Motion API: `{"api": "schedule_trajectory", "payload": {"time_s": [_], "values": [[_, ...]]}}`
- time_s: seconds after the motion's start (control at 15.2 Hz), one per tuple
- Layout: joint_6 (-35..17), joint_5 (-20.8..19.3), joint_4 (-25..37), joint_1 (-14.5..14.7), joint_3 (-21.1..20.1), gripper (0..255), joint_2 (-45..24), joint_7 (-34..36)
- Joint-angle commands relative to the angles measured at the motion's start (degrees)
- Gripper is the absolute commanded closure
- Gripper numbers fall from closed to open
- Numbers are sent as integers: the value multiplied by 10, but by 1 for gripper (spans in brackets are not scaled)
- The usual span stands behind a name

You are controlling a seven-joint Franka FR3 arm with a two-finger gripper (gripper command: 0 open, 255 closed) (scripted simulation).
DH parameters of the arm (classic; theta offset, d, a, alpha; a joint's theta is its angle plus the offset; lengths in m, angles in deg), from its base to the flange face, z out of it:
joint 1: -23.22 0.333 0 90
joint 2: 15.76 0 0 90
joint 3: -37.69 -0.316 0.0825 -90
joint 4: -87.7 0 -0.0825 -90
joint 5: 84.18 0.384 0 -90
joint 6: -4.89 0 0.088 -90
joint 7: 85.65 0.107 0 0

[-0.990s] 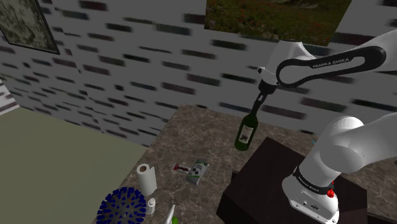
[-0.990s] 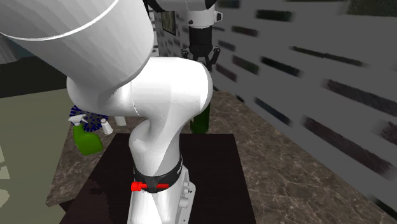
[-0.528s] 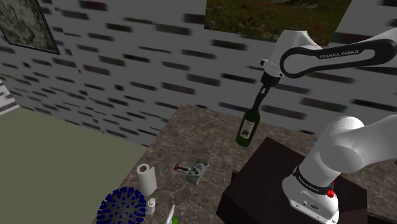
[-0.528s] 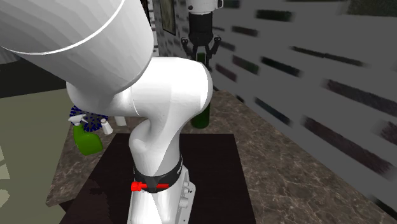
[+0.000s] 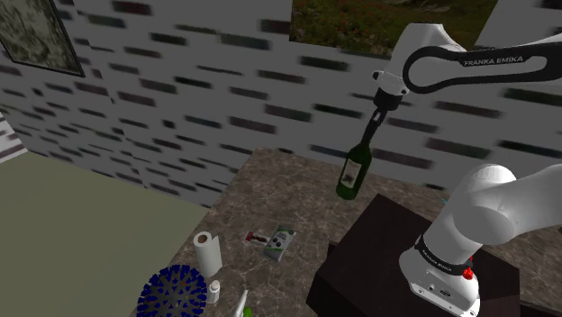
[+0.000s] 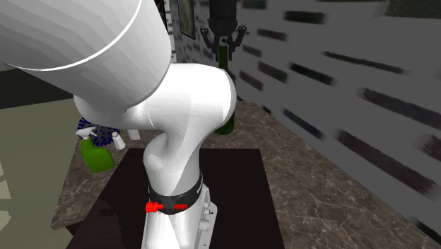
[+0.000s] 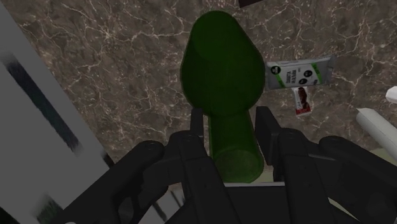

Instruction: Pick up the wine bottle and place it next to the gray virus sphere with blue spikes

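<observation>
- The gripper (image 5: 375, 124) is clenched on the neck of the wine bottle (image 5: 354, 171). In the wrist view both black fingers (image 7: 197, 121) press the green neck from either side.
- The wine bottle (image 7: 222, 70) hangs in the air, clear of the marbled counter (image 5: 270, 194). It is tilted, its base swinging toward 7 o'clock from the gripper in the shoulder view.
- Compared with a second ago, bottle and gripper have climbed steadily and drifted a little toward 2 o'clock in the shoulder view. The arm's upper link now sits higher against the wall.
- In the second exterior view the gripper (image 6: 225, 41) has likewise risen toward 12 o'clock. The bottle's base (image 6: 227, 126) shows just past the arm's white elbow.
- The virus sphere (image 5: 173, 293), grey with blue spikes, rests at the counter's near end, well apart from the bottle at about 7 o'clock. It has not moved.
- A paper roll (image 5: 207, 252) stands just beside the sphere at 1 o'clock, and a small white bottle (image 5: 215, 291) sits at 3 o'clock.
- Two flat packets (image 5: 275, 241) lie between the roll and the dark stand (image 5: 378, 261), unchanged. In the wrist view they lie (image 7: 299, 73) beyond the bottle at 3 o'clock.
- A green spray bottle (image 6: 95, 152) lies near the sphere (image 6: 99, 133), as before.
</observation>
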Motion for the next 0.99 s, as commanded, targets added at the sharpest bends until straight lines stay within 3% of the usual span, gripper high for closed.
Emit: {"api": "schedule_trajectory", "payload": {"time_s": [0.0,0.92], "values": [[16,2,15,1,-2,255,1,-1],[123,18,123,9,-18,255,0,-4]]}}
